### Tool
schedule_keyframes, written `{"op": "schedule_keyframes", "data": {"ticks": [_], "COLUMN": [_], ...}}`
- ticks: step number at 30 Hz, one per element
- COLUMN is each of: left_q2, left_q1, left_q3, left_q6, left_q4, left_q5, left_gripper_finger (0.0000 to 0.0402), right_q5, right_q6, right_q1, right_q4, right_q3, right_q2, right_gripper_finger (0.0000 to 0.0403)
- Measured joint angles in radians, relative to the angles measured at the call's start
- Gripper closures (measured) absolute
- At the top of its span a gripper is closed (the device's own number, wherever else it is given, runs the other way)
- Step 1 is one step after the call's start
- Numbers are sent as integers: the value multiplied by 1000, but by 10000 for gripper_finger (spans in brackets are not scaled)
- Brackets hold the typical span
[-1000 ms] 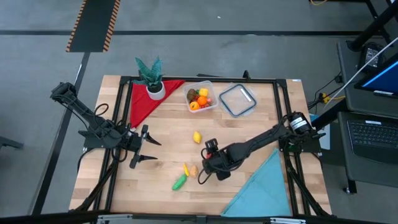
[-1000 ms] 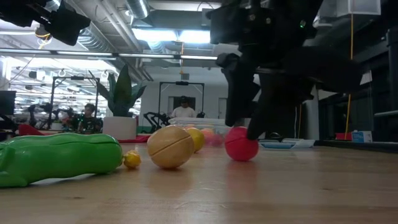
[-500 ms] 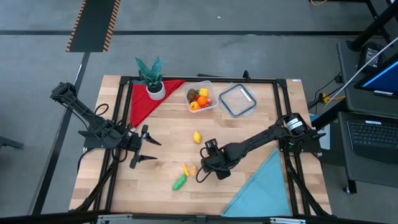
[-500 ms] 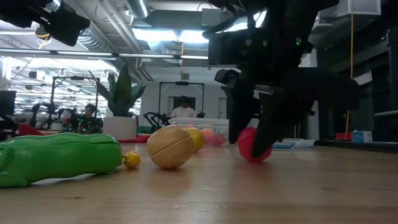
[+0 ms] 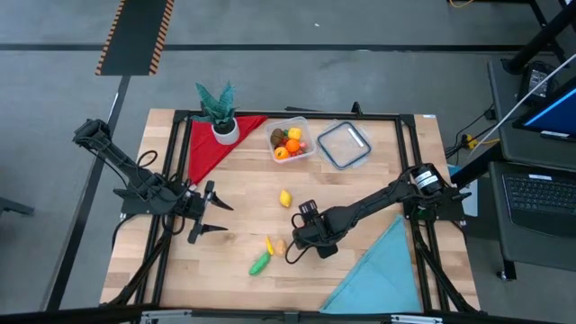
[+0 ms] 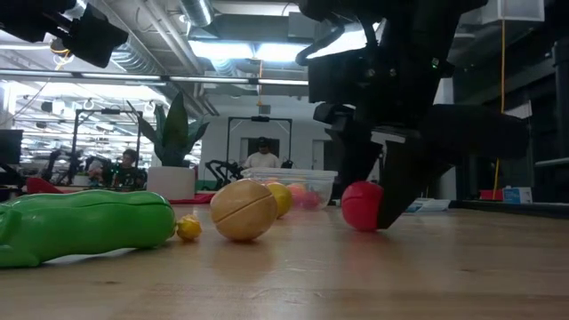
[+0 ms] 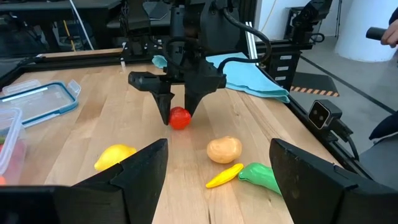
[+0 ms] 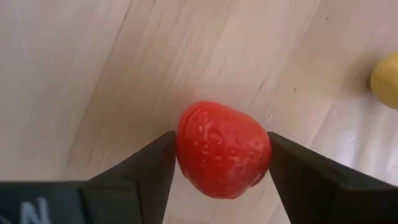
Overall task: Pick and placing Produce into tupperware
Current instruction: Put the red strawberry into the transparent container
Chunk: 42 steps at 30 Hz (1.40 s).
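A red toy strawberry sits on the wooden table, and my right gripper is open around it near the table's middle. In the low view the strawberry shows between the dark fingers. Loose produce lies nearby: a yellow lemon, a tan potato, a small yellow piece and a green one. The clear tupperware stands at the far middle with several pieces inside. My left gripper waits open at the table's left, above the surface. My right gripper has its two open fingers at two opposite sides of the strawberry. The fingers come steeply from above, slanting in from the table's right. The strawberry's underside is on the table.
A clear lid with a blue rim lies right of the tupperware. A potted plant stands on a red cloth at the far left. A light blue cloth covers the near right corner. A dark frame edges the table.
My right gripper has tipped a little steeper and shifted slightly toward the table's right edge. The strawberry has slid a short way along the table with it, staying between the fingers.
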Motion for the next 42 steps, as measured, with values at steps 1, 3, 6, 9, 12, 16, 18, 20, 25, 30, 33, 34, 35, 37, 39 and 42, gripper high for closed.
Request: {"op": "schedule_keyframes", "data": {"ticks": [1, 3, 6, 9, 12, 16, 18, 20, 25, 30, 33, 34, 35, 37, 39, 42], "left_q2": [0, 0, 0, 0, 0, 0, 0, 0, 0, 0, 0, 0, 0, 0, 0, 0], "left_q1": [0, 0, 0, 0, 0, 0, 0, 0, 0, 0, 0, 0, 0, 0, 0, 0], "left_q3": [0, 0, 0, 0, 0, 0, 0, 0, 0, 0, 0, 0, 0, 0, 0, 0], "left_q6": [0, 0, 0, 0, 0, 0, 0, 0, -8, -26, -26, -26, -26, -26, -26, -26], "left_q4": [0, 0, 1, 1, 1, 1, 2, 2, 2, -4, -5, -6, -6, -6, -6, -7], "left_q5": [0, 0, 0, 0, 0, 0, 0, 0, 0, 0, 0, 0, 0, 0, 0, 0], "left_gripper_finger": [129, 129, 129, 129, 129, 129, 129, 129, 129, 129, 129, 129, 129, 129, 129, 129], "right_q5": [0, 0, 0, -16, -26, -26, -25, -25, -33, -34, -34, -34, -34, -36, -38, -39], "right_q6": [1, 1, 1, 1, 6, 34, 59, 80, 112, 127, 145, 161, 175, 217, 244, 272], "right_q1": [0, -1, -2, -2, -4, -5, -7, -11, -19, -20, -22, -24, -27, -34, -42, -56], "right_q4": [0, 2, 3, 3, 3, 4, 5, 5, 5, 5, 6, 7, 11, 16, 15, 16], "right_q3": [0, 0, 0, 0, 0, 0, 0, 0, 1, 1, 1, 1, 1, 2, 7, 22], "right_q2": [0, 0, 0, 0, 0, 0, 0, 0, 0, 0, 0, 0, 0, 0, 0, 0], "right_gripper_finger": [159, 160, 160, 160, 171, 208, 224, 224, 224, 219, 224, 224, 224, 224, 224, 224]}}
